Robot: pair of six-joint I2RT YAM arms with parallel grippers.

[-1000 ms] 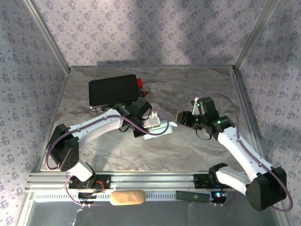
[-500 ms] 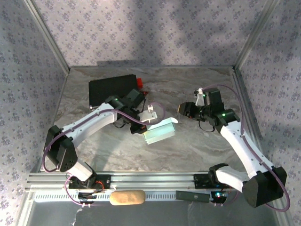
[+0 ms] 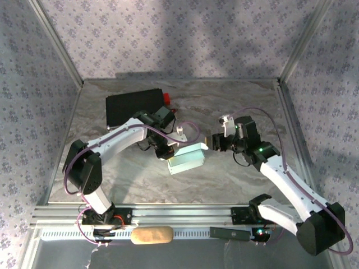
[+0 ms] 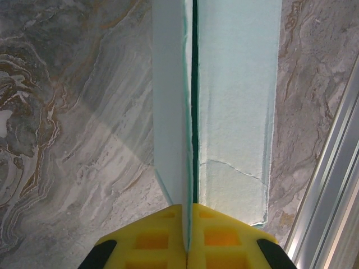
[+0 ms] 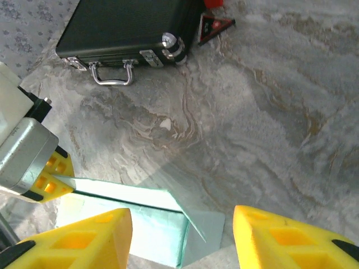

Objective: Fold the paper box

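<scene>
A grey marbled stone-pattern table [image 3: 241, 174] lies inside patterned walls. The two white arms reach in from the near edge toward its middle.

A black rectangular hard case with a red end [image 3: 132, 107] lies at the far left. The right wrist view shows its metal handle and latches facing the middle of the table [image 5: 129, 28].

The pale light-blue thin card paper box [image 3: 188, 158] sits near the table's centre, just in front of the case and apart from it. It is partly folded: one panel stands upright, and the rest is bent into a box shape.

The left gripper [image 4: 188, 224] has its yellow pads pressed together, pinching that upright panel of the paper box at its end.

The right gripper [image 5: 182, 235] hangs just to the right of the box with its yellow fingers spread apart. Nothing is gripped between them, and a corner of the card lies below [image 5: 196, 227].

A small red triangular piece [image 5: 216, 23] lies beside the case's red end.
</scene>
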